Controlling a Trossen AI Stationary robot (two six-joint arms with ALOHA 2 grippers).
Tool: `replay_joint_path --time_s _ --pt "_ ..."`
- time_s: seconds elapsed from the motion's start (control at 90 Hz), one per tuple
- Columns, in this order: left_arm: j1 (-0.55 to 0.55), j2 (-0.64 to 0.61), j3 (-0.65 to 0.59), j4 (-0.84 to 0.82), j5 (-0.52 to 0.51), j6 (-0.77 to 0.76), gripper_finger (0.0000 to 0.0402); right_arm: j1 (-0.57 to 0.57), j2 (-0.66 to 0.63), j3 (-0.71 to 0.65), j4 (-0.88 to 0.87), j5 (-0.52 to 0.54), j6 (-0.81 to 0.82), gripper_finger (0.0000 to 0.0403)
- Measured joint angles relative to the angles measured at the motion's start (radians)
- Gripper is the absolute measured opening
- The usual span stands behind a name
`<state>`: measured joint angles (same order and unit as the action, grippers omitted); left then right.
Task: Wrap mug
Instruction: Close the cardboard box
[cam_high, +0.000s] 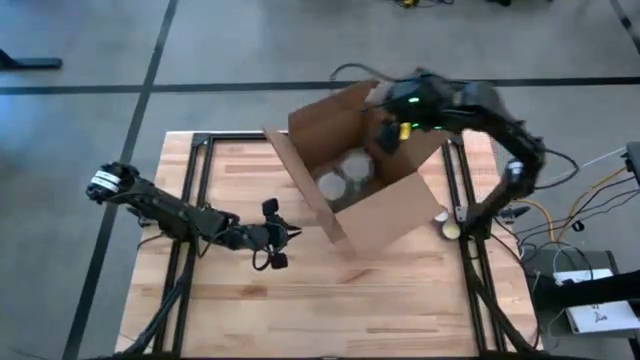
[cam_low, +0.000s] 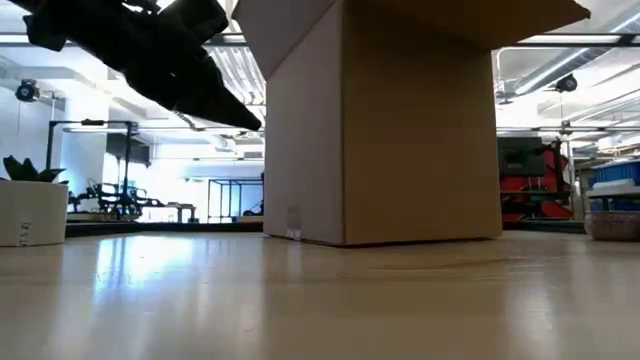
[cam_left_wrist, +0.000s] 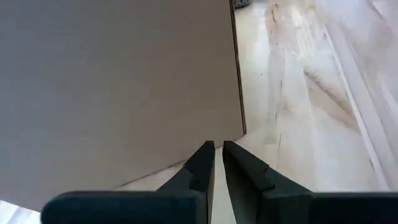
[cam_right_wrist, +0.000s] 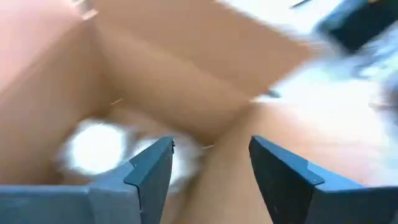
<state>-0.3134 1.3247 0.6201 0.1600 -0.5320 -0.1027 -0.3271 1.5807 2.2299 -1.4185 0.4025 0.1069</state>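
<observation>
While the right gripper is held over the open top of a cardboard box standing on the wooden table, its fingers are spread wide and nothing is held between them. Two pale, rounded bundles are seen lying on the box floor, side by side; whether either is a mug already wrapped cannot be told from these views, and no bare mug is shown anywhere on the table. The left gripper is parked low beside the box's near wall, its fingers nearly together and empty. A small pale round thing is left on the table just outside the box, by the right arm's base. If the bundles are the wrapped goods, the wrapping is judged largely done, with the packing or closing of the flaps left over; otherwise a mug is yet to be found.
</observation>
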Motion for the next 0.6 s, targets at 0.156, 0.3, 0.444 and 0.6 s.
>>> replay_joint_path --time_s 0.156,0.3,0.444,0.6 --pt "0.0 -0.001 0.0 0.007 0.0 0.01 0.002 -0.078 -0.095 -0.007 -0.066 0.099 0.055 0.0179" --pt "0.0 -0.008 0.007 0.027 0.0 0.085 0.002 -0.183 -0.159 -0.044 -0.149 0.098 0.119 0.0165" --pt "0.0 -0.02 0.051 0.027 -0.001 0.145 0.002 -0.245 -0.223 -0.141 -0.151 0.092 0.135 0.0149" --pt "-0.001 -0.031 0.107 -0.008 -0.002 0.223 0.002 -0.25 -0.29 -0.303 -0.147 0.013 0.156 0.0123"
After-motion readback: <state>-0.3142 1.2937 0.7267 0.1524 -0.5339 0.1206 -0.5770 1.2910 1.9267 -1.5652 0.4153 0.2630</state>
